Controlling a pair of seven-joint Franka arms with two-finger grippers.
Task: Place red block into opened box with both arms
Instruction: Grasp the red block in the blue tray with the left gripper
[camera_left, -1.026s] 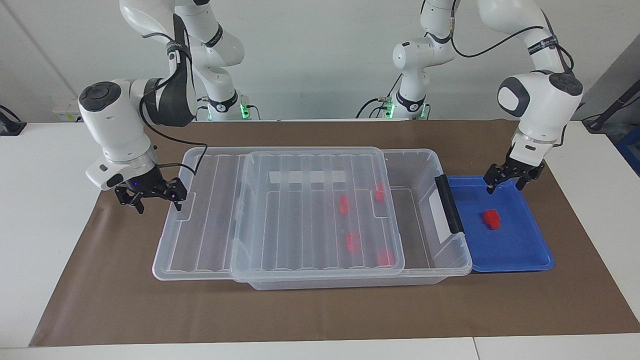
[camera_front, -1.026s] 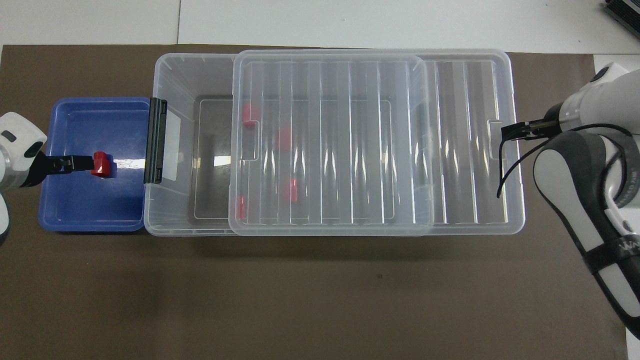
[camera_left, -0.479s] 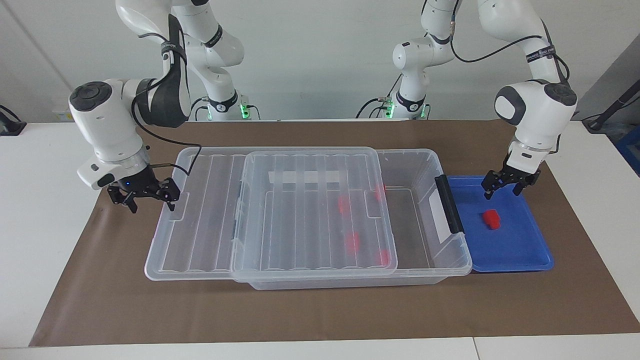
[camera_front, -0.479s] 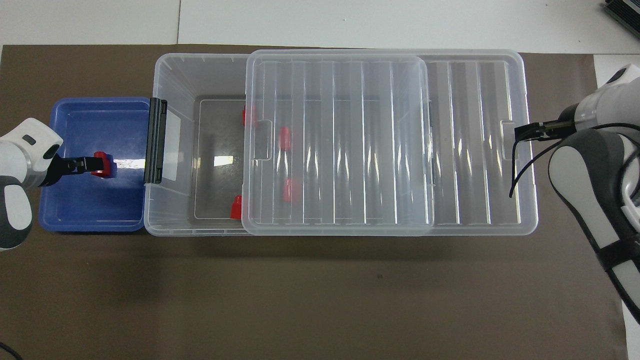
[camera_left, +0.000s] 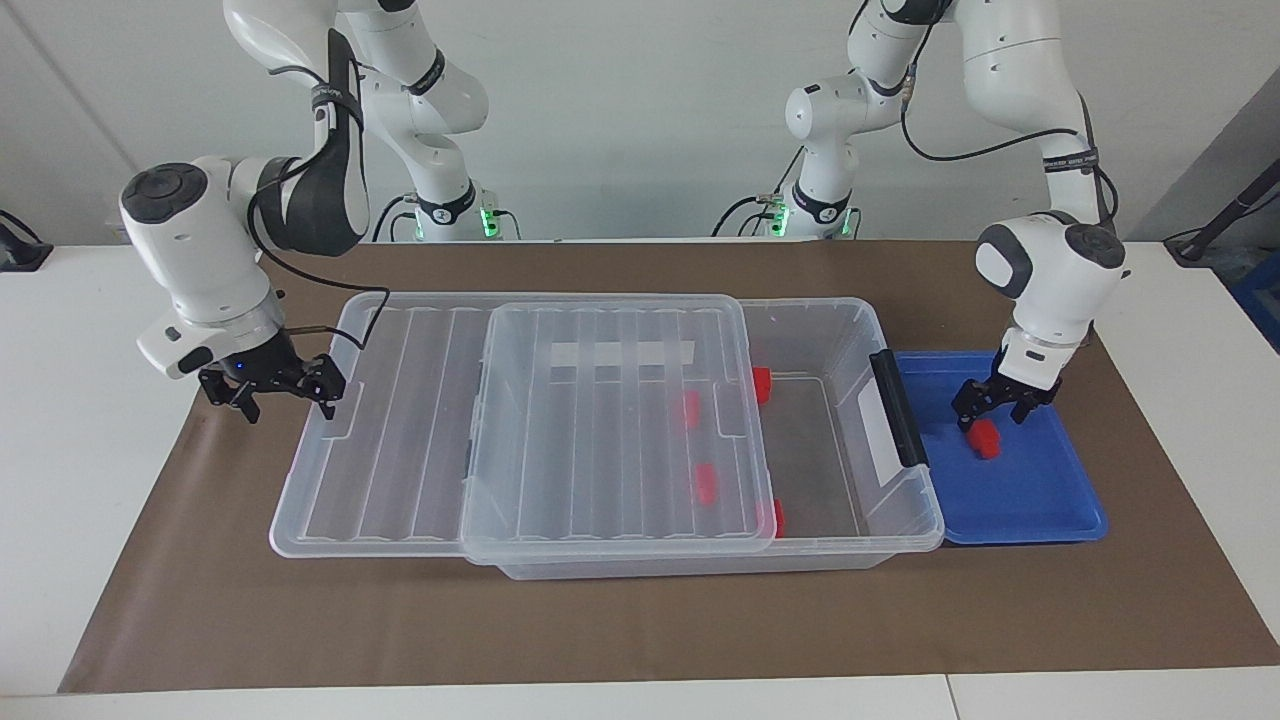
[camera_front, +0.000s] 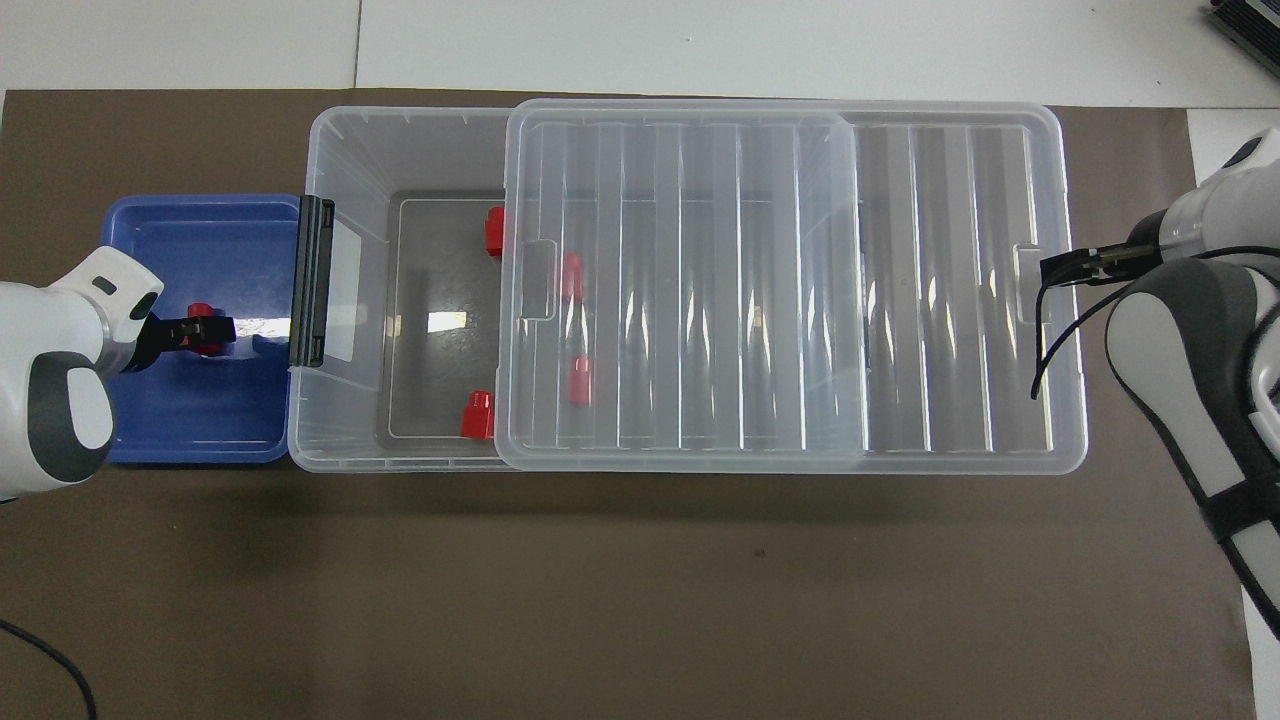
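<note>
Left tool (camera_left: 993, 408) low over blue tray (camera_left: 1040, 500), spread wide, nothing held. Red block (camera_left: 985, 438) flat on tray floor directly beneath, tips straddling or just above it; contact not resolvable from either view. Block's long axis hard to read with the tool over it.

Box (camera_left: 850, 420) touching the tray on the side toward the right arm's end of the bench; lid (camera_left: 610, 420) slid toward that end, leaving the tray-side part of the box uncovered. Four other red blocks (camera_front: 476, 415) already inside.

Right tool (camera_left: 272, 385) at the lid's outer edge, also spread wide; grip on lid not confirmed.

Judgement: left arm far nearer the block; short straight descent, close, then carry toward the uncovered part of the box.
</note>
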